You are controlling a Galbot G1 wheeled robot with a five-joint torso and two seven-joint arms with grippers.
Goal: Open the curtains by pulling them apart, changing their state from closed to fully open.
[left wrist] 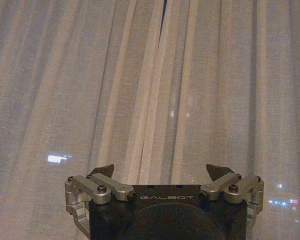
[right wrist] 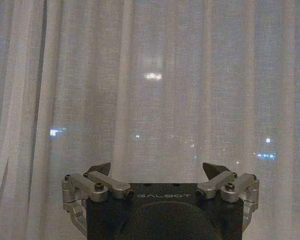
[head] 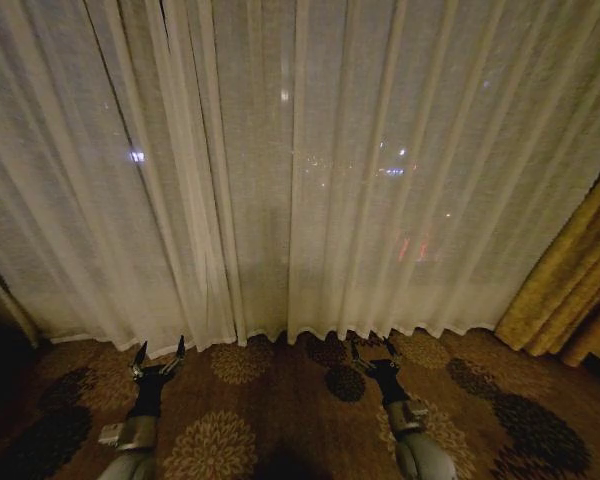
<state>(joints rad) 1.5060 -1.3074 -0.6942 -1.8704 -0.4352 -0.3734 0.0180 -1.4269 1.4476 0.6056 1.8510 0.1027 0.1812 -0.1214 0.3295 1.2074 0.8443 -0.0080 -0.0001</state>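
Condition at inspection: the curtains (head: 310,170) hang closed across the window, hems reaching the patterned carpet (head: 280,410), with a narrow dark slit between panels visible high up, left of centre. A golden-brown drape (head: 570,290) stands at the right edge. The left gripper (head: 158,358) is held well above the hem, fingers spread, grasping nothing. The right gripper (head: 373,352) is likewise raised, fingers apart and empty, facing unbroken fabric.

Risks, as judged:
- The sheer cloth is thin and slippery; a shallow pinch is likely to slide off.
- Gripping low at the hem may only swing the fabric while the top stays shut.
- The right gripper faces no seam; pulling mid-panel could bunch pleats rather than part the panels
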